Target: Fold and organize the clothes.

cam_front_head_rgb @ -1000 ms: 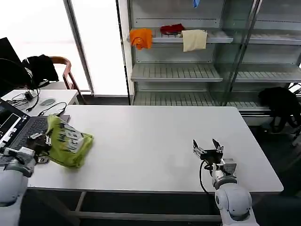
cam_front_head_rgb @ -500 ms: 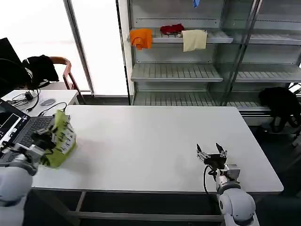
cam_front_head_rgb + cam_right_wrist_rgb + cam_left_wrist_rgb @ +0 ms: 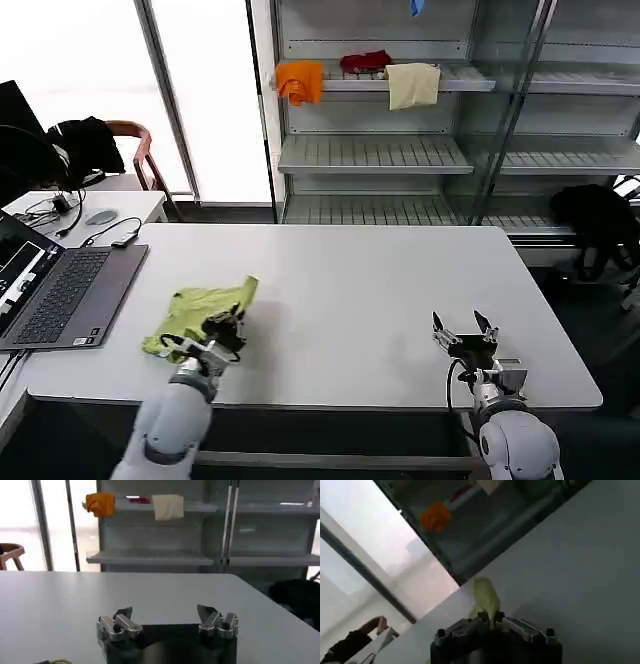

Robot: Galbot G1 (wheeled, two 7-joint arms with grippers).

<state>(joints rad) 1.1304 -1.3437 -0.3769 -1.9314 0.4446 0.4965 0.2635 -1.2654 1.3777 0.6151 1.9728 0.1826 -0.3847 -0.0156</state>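
Observation:
The lime yellow-green T-shirt (image 3: 196, 310) lies bunched on the white table (image 3: 350, 290), left of centre, with one corner standing up (image 3: 247, 290). My left gripper (image 3: 228, 330) is at the shirt's right edge, shut on a fold of it; in the left wrist view the yellow-green cloth (image 3: 486, 597) rises from between the closed jaws of the left gripper (image 3: 491, 621). My right gripper (image 3: 464, 333) hovers near the table's front right, open and holding nothing. In the right wrist view the right gripper (image 3: 167, 617) has its fingers spread wide.
An open laptop (image 3: 55, 290) sits at the table's left edge. Behind the table stands a shelf unit (image 3: 400, 150) with orange (image 3: 300, 80), red (image 3: 365, 62) and cream (image 3: 413, 85) cloths. A chair with a black garment (image 3: 85, 145) stands at the far left.
My left gripper has swung the shirt from over the laptop rightward and down onto the table. The right gripper has drifted slightly right and toward the front edge, staying open.

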